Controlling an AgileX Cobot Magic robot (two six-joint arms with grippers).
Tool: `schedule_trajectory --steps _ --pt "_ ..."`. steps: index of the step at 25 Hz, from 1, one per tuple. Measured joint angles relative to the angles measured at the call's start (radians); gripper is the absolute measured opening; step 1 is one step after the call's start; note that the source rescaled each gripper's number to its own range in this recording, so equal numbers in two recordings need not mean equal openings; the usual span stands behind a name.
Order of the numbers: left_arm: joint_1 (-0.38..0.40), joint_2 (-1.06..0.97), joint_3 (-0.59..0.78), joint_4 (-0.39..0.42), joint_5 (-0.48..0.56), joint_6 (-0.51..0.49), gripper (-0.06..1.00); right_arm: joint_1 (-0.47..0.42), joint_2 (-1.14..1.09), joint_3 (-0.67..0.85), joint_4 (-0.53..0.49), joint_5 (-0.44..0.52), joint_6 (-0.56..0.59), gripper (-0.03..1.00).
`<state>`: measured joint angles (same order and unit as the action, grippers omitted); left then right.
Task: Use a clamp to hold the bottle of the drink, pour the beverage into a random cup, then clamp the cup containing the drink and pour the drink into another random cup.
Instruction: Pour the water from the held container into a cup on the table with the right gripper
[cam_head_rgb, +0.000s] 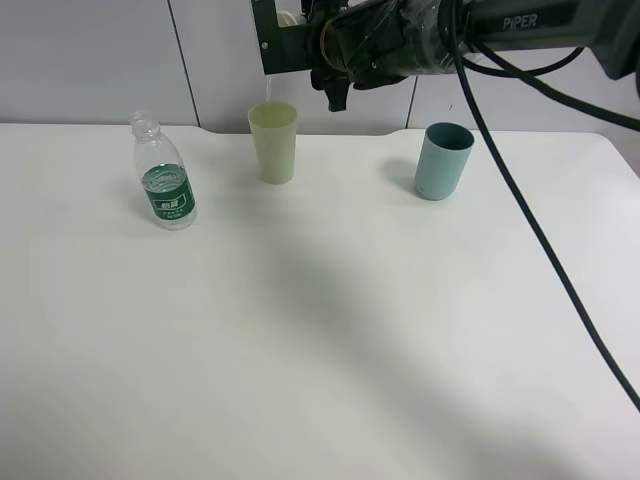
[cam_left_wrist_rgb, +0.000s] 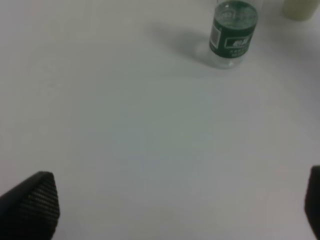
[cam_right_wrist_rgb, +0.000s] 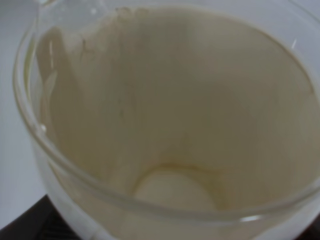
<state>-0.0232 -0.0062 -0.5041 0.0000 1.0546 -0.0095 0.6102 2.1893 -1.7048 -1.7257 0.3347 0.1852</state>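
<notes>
My right gripper (cam_head_rgb: 300, 45) is high at the back, shut on the cup containing the drink (cam_right_wrist_rgb: 165, 115), which is tipped over. The right wrist view is filled by its pinkish-beige inside and white rim. In the high view the arm hides most of this cup. A thin stream of beverage (cam_head_rgb: 267, 92) falls from it into the pale yellow-green tumbler (cam_head_rgb: 273, 142) standing right below. The bottle (cam_head_rgb: 165, 185) stands upright at the left, its cap off. My left gripper (cam_left_wrist_rgb: 175, 205) is open above bare table, well short of the bottle (cam_left_wrist_rgb: 233, 32).
A teal cup (cam_head_rgb: 442, 160) stands upright to the right of the tumbler. The right arm and its black cables (cam_head_rgb: 540, 240) hang across the right side of the white table (cam_head_rgb: 320, 350). The tumbler's base (cam_left_wrist_rgb: 300, 7) shows just beyond the bottle in the left wrist view.
</notes>
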Motion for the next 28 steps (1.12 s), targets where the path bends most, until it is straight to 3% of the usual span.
schedule_trajectory --steps 9,18,28 --pt "0.000 0.000 0.000 0.000 0.000 0.000 1.00 0.000 0.000 0.000 -0.006 0.000 -0.004 0.02" --pt "0.000 0.000 0.000 0.000 0.000 0.000 1.00 0.000 0.000 0.000 -0.006 0.000 -0.112 0.02" --pt "0.000 0.000 0.000 0.000 0.000 0.000 1.00 0.000 0.000 0.000 -0.006 0.000 -0.141 0.02"
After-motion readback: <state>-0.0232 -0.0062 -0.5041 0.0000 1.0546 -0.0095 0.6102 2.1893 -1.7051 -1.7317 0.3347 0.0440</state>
